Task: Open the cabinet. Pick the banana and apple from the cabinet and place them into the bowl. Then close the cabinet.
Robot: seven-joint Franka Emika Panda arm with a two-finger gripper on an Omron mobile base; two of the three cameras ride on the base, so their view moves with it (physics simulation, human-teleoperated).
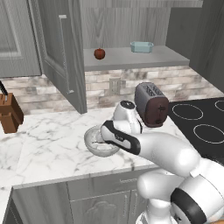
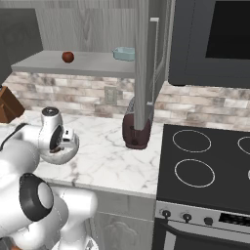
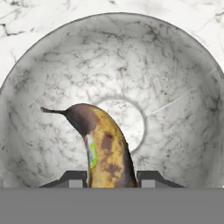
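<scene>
In the hand view my gripper (image 3: 111, 179) is shut on the banana (image 3: 105, 146), a brown-spotted yellow fruit whose stem points away from the hand. Directly beneath it lies the mottled grey-white bowl (image 3: 175, 87). That bowl (image 1: 93, 141) sits on the marble counter near the front edge, with my wrist hanging over it. The cabinet stands open, its left door (image 1: 61, 52) and right door (image 2: 146, 63) both swung out. On its shelf rests the dark red apple (image 1: 99, 53), also seen from the right (image 2: 68, 56).
A light-blue dish (image 1: 141, 46) shares the shelf with the apple. A dark red toaster (image 1: 151, 104) stands right of the bowl, below the right door. A knife block (image 1: 9, 113) is at the far left, a black cooktop (image 2: 205, 166) at the right, and a microwave (image 2: 215, 44) above it.
</scene>
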